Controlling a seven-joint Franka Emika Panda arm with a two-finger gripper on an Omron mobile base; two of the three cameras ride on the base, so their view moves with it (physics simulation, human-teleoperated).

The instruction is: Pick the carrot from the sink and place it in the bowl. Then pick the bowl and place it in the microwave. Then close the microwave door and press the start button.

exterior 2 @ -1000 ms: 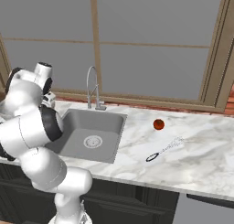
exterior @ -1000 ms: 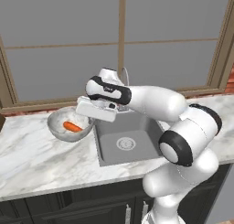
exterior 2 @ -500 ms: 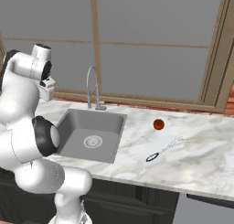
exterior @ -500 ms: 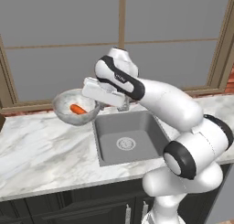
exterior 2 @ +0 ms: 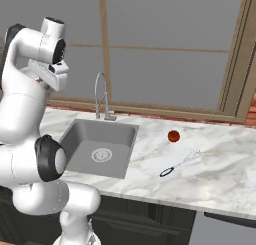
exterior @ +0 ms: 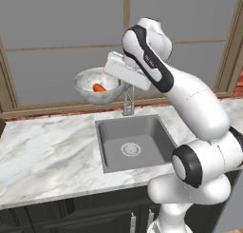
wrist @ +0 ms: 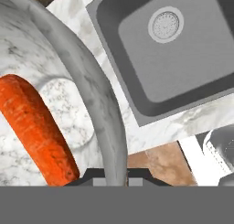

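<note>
The marble worktop (exterior: 42, 151) runs under the window, with the grey sink (exterior: 135, 144) set into it, its basin bare down to the round drain. Off to the sink's right side, a small red ball (exterior 2: 173, 136) and a whisk (exterior 2: 181, 163) lie on the stone, well clear of the work.

Above the sink's far left corner the arm holds the bowl (exterior: 97, 86) high in the air, near the faucet (exterior 2: 101, 96) top, roughly level so its load does not spill. The gripper (exterior: 121, 75) grips it at the rim: in the hand view the bowl wall runs straight down between the jaws, so they appear closed to the wall's thickness on that edge, one finger inside and one outside. A rim grip of this kind leaves the bowl's open mouth facing up.

The carrot (wrist: 39, 129) lies on the bowl's floor, leaning against the inner wall. The transfer from sink to bowl looks done; carrying the bowl to the microwave is the step in hand.
</note>
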